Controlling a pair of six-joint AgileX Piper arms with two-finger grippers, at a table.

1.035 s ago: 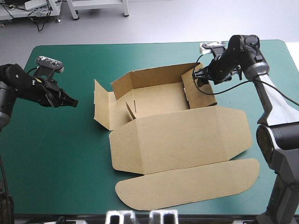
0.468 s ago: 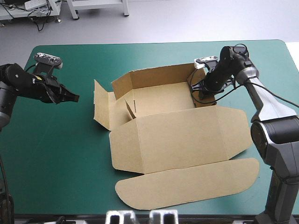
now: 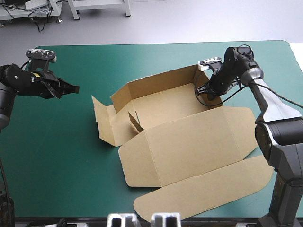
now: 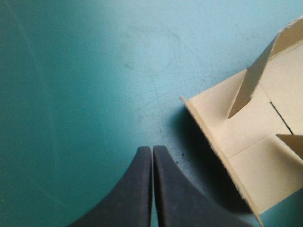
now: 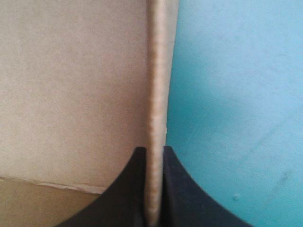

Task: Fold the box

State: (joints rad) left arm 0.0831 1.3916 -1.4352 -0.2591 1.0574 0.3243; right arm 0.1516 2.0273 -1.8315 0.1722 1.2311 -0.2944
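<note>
Brown board is light and stiff yet creases easily, so we judge the box (image 3: 184,142) is best held by wall edges near the folds. It lies at the middle of the desk (image 3: 71,165), lid flat toward 6 o'clock. Our right claw (image 3: 207,91) pinches its 2 o'clock wall; our left claw (image 3: 75,88), closed and empty, hovers at 9 o'clock.

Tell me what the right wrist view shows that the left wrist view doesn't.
Only the right wrist view: the right gripper shut on the box, clamping a wall edge. Only the left wrist view: the left gripper shut on nothing above the bare cover, apart from the box's open end, where a slanting flap stands. Both: brown board beside the teal-green cover.
</note>
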